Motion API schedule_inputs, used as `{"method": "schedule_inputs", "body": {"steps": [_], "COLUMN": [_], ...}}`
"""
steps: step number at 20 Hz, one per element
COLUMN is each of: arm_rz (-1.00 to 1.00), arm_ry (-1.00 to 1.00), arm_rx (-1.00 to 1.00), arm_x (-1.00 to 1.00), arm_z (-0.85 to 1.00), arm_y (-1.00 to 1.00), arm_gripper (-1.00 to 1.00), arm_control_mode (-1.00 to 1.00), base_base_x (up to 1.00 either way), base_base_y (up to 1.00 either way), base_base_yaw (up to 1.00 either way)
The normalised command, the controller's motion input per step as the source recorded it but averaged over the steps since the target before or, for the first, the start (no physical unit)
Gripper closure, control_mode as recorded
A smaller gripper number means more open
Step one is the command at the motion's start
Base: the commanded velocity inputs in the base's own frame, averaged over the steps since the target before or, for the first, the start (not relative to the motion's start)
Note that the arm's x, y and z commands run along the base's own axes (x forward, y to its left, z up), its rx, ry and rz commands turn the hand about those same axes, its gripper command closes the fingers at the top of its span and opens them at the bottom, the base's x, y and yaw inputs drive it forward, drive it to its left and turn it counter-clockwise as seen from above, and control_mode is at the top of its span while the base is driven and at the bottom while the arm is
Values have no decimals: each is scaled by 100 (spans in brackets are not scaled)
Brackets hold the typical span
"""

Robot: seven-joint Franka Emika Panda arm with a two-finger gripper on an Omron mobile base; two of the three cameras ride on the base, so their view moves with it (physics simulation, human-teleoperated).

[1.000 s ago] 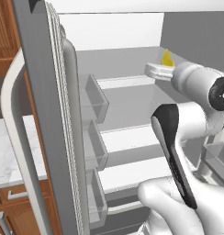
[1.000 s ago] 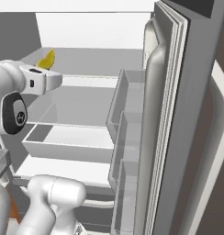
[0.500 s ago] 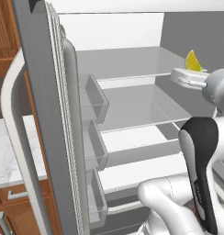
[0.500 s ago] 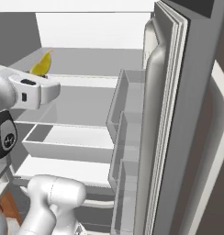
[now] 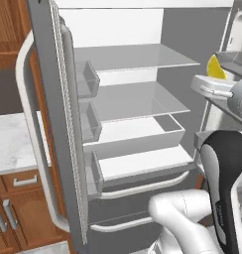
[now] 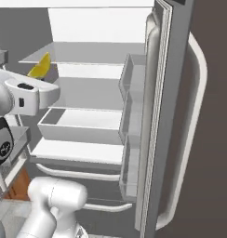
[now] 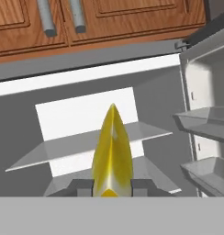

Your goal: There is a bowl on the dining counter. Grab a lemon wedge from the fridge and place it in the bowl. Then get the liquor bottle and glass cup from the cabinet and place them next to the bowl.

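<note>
The robot's hand (image 7: pixel 112 188) grips the yellow lemon wedge (image 7: pixel 112 153) between its fingertips, lifted in front of the open fridge (image 5: pixel 138 124). Judging by this, bowl placement, bottle and glass remain undone.

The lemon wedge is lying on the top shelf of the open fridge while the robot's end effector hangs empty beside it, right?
No. The lemon wedge is not on a shelf: the end effector grips it between its fingers, as the hand view shows. The fridge is open.
</note>
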Motion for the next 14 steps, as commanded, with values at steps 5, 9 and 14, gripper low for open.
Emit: {"method": "schedule_inputs", "body": {"steps": [5, 9, 14], "arm_rz": [0, 0, 0], "arm_ry": [0, 0, 0], "arm_rx": [0, 0, 0], "arm_x": [0, 0, 0], "arm_z": [0, 0, 0], "arm_y": [0, 0, 0], "arm_gripper": [100, 100, 100], "arm_control_mode": [100, 100, 100], "base_base_x": [-76, -71, -60], "base_base_y": [20, 46, 66], "base_base_yaw": [0, -2, -14]}}
